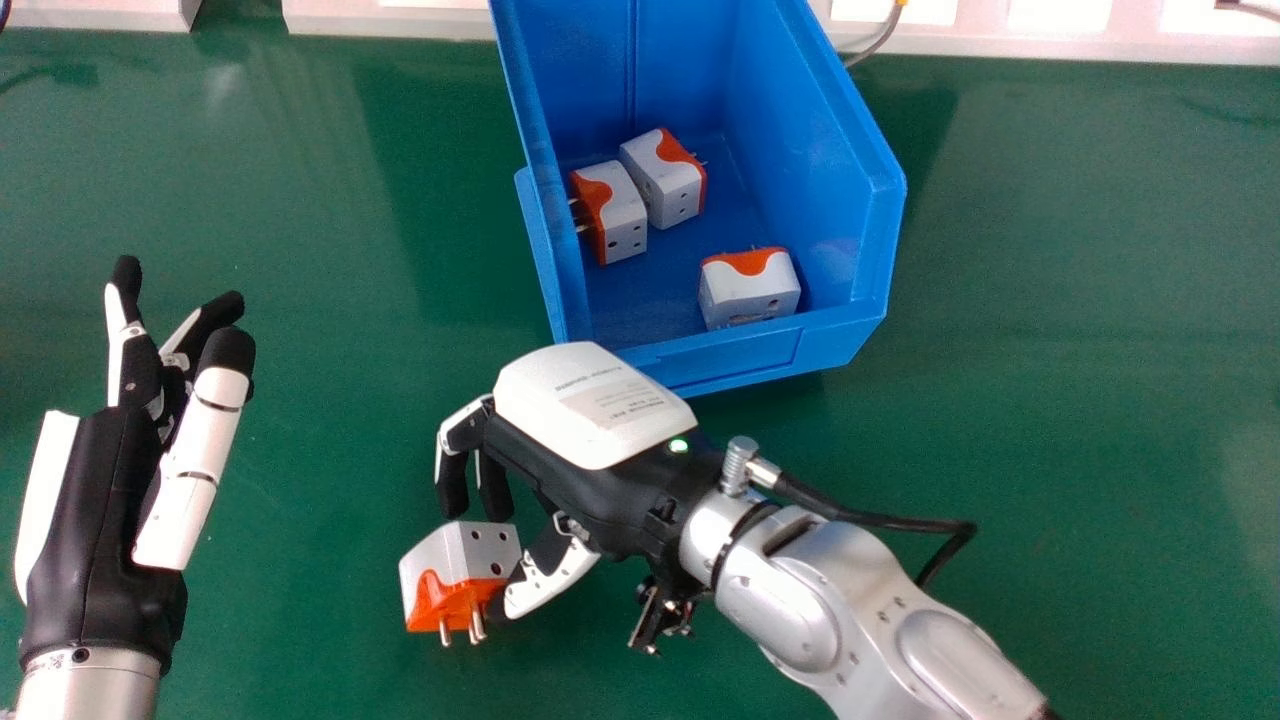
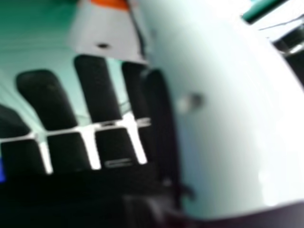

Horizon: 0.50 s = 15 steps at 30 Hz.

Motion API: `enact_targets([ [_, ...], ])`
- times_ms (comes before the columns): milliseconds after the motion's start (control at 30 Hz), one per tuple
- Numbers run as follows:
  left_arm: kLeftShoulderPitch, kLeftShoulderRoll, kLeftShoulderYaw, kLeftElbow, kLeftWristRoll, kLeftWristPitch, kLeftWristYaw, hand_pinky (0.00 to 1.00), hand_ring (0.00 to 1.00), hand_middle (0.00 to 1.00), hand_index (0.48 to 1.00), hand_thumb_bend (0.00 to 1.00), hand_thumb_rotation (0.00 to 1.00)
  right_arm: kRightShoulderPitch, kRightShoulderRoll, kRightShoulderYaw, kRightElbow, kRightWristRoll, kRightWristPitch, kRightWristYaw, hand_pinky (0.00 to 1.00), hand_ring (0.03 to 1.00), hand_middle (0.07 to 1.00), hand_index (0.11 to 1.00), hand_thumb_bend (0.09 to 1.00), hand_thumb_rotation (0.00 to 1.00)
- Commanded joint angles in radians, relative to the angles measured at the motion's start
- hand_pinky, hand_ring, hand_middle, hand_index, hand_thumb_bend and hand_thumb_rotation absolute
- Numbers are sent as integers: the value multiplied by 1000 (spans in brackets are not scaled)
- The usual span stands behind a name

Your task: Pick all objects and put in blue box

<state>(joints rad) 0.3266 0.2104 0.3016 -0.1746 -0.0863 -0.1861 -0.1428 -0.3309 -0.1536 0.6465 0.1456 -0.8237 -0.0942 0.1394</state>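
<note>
In the lower left of the head view, a white adapter [image 1: 470, 555] with a wavy orange end lies on the surface, holes in its upper face, metal pins toward the frame's bottom. Three similar adapters are in the blue box [image 1: 740, 370] at upper centre: left [image 1: 622, 215], middle [image 1: 672, 180] and right [image 1: 750, 290], this last near the front wall.

The surface [image 1: 300, 620] is smooth green, faintly shiny; a pale strip [image 1: 390, 20] runs along the top edge.

At far left, the left hand [image 1: 95, 520] is wide, fingers relaxed. Centre-low, the right hand [image 1: 585, 480] stands between loose adapter and box, loosely bent, thumb spread from fingers; contact is unclear. A grey cable [image 1: 880, 42] lies at upper right.
</note>
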Motion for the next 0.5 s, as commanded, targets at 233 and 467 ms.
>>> enact_targets([
  [233,-6,18,14,-7,-17,-24,-14,873,917,916,900,556,852,43,-32,-36,-120,29,-4,15,104,169,249,472,478,133],
  [467,0,10,10,-19,-4,-15,1,858,907,909,895,541,849,25,-33,-23,-65,12,-27,-16,136,214,293,472,480,139],
])
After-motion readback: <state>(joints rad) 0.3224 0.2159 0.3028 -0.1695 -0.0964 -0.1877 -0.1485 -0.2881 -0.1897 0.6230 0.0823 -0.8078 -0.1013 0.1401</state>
